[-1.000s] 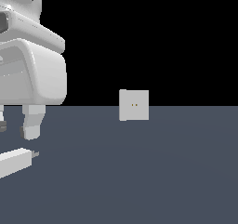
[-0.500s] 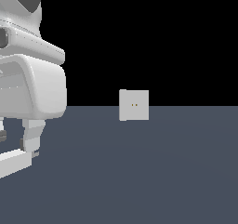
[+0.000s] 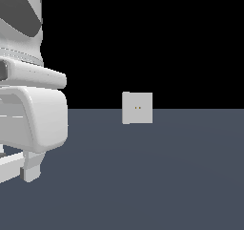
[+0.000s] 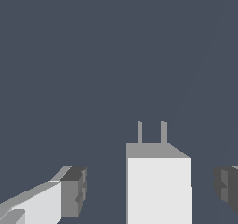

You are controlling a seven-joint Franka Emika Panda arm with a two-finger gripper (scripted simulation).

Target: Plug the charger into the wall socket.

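Dark table (image 3: 167,176) surface; claw (image 4: 151,186) released, straddling charger (image 4: 158,186), prongs at 12 o'clock. Grasp step: closing needed next, then carry to wall socket (image 3: 137,108).

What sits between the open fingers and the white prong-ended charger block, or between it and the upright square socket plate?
Nothing visible. The white charger block lies between the gripper fingers with bare gaps either side; only bare grey floor shows towards the socket plate.

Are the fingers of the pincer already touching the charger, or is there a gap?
Apart. In the wrist view the charger sits between the two fingers with floor visible on both sides of it, so the pincer is open around it.
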